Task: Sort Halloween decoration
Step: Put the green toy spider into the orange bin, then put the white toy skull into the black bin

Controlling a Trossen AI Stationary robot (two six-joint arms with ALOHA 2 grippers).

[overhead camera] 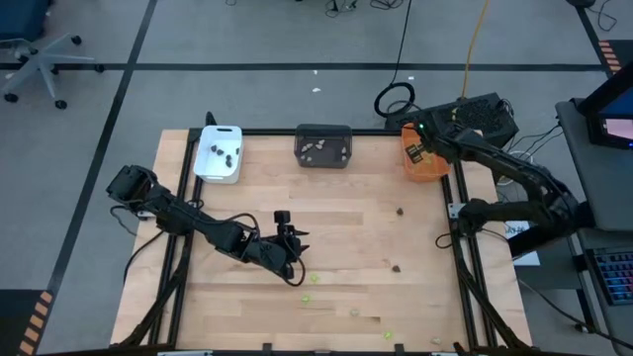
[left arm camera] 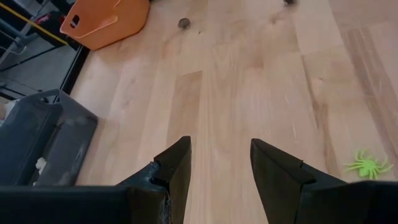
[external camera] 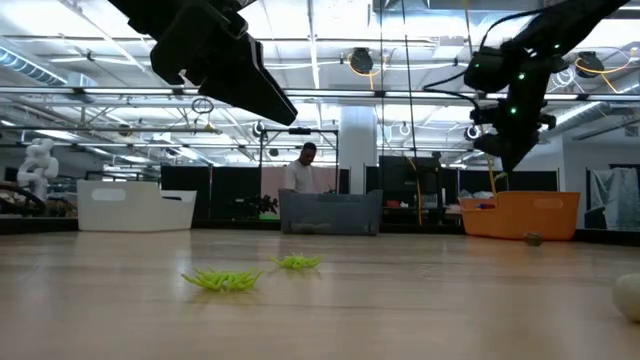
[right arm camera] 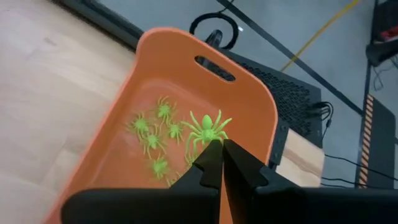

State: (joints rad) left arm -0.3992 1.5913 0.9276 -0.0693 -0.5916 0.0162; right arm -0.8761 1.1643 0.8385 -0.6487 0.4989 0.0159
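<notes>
Right gripper (right arm camera: pixel 219 152), pinching a green spider (right arm camera: pixel 208 127), hangs over the orange tray (right arm camera: pixel 118 118) for dropping; left gripper (left arm camera: pixel 221 165) gapes empty mid-table.

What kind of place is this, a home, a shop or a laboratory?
Most likely a robotics laboratory or workshop. Two robot arms work at a wooden table framed by dark rails, an open ceiling with pipes and strip lights spans the room behind, and cables and an office chair stand on the grey floor.
</notes>
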